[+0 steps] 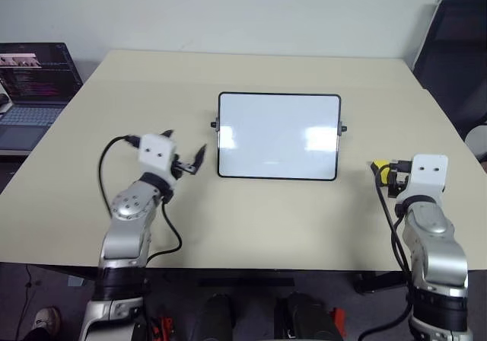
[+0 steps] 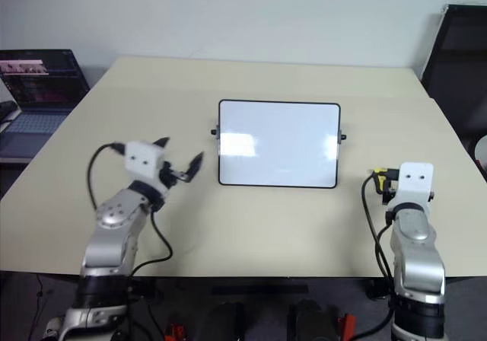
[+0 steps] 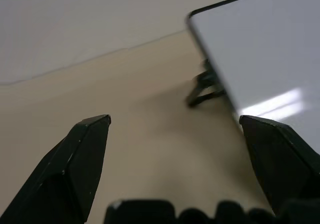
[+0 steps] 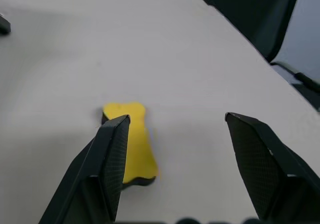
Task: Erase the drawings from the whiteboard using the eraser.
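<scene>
The eraser (image 4: 131,143) was seen lying free on the counter (image 1: 266,219) near its right edge, lengthwise ahead of the open, empty right end effector (image 4: 175,134), off-centre by one finger

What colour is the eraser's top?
Bright yellow, over a black base; the eraser shows best in the right wrist view.

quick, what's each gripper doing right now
left gripper: open, empty, beside the whiteboard.
right gripper: open, holding nothing; eraser lies on the table.

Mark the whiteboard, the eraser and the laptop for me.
whiteboard (image 1: 278,137): left eye view, middle of its white face.
eraser (image 4: 134,143): right wrist view, yellow top.
laptop (image 1: 32,90): left eye view, screen's lower edge.
</scene>
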`<action>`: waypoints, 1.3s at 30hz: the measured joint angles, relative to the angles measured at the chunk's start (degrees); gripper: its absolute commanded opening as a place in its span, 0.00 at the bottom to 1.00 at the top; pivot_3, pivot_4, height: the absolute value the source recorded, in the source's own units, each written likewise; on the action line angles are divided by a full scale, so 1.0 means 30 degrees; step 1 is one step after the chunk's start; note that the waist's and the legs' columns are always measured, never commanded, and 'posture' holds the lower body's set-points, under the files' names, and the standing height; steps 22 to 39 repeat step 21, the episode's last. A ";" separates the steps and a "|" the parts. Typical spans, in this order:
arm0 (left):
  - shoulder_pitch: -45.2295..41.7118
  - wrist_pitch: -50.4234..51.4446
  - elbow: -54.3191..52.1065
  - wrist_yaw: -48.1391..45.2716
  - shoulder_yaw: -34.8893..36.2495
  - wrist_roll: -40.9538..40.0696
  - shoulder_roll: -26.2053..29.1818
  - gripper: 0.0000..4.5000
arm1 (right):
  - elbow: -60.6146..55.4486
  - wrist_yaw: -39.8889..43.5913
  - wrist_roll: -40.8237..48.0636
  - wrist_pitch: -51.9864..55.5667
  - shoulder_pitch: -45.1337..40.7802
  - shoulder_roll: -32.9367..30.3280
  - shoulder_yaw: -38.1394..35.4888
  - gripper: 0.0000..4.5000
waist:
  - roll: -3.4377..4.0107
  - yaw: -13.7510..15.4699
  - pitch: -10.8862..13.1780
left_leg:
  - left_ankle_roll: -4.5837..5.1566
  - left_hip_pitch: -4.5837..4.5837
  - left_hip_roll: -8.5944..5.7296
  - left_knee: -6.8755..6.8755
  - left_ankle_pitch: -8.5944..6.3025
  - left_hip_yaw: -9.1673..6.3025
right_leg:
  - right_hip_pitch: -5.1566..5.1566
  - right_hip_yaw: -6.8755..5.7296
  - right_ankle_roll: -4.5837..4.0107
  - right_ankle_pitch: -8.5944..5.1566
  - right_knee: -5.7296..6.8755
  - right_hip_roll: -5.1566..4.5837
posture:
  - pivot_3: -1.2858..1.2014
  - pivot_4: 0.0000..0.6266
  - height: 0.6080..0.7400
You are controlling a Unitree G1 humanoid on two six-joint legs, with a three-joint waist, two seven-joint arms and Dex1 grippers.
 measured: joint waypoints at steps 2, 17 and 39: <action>0.0752 0.0099 0.0061 0.0823 0.0808 -0.0017 -0.0101 1.00 | 0.0241 -0.0186 -0.0137 -0.1393 0.0578 0.0421 0.0295 0.81 | 0.0000 0.0008 0.0001 | 0.0000 0.0000 -0.0001 0.0004 0.0001 0.0003 | 0.0000 -0.0007 0.0000 0.0000 0.0003 -0.0001 | 0.52 0.24 1.00; 0.2509 0.1305 -0.1554 0.1729 0.1637 -0.0603 -0.0338 1.00 | 0.1740 -0.0736 -0.0106 -0.4652 0.0707 0.2119 0.1033 0.99 | -0.0018 0.0042 -0.0011 | -0.0001 0.0011 -0.0003 0.0020 0.0001 0.0007 | 0.0020 -0.0005 -0.0011 0.0004 0.0008 -0.0013 | 0.52 0.24 1.00; 0.2137 0.1610 -0.1529 0.1719 0.1614 -0.0777 -0.0301 1.00 | 0.1889 -0.0882 -0.0106 -0.4854 0.0656 0.2127 0.0991 0.99 | -0.0019 0.0048 -0.0011 | -0.0001 0.0012 -0.0007 0.0021 0.0001 0.0009 | 0.0020 -0.0011 -0.0011 0.0004 0.0007 -0.0012 | 0.52 0.24 1.00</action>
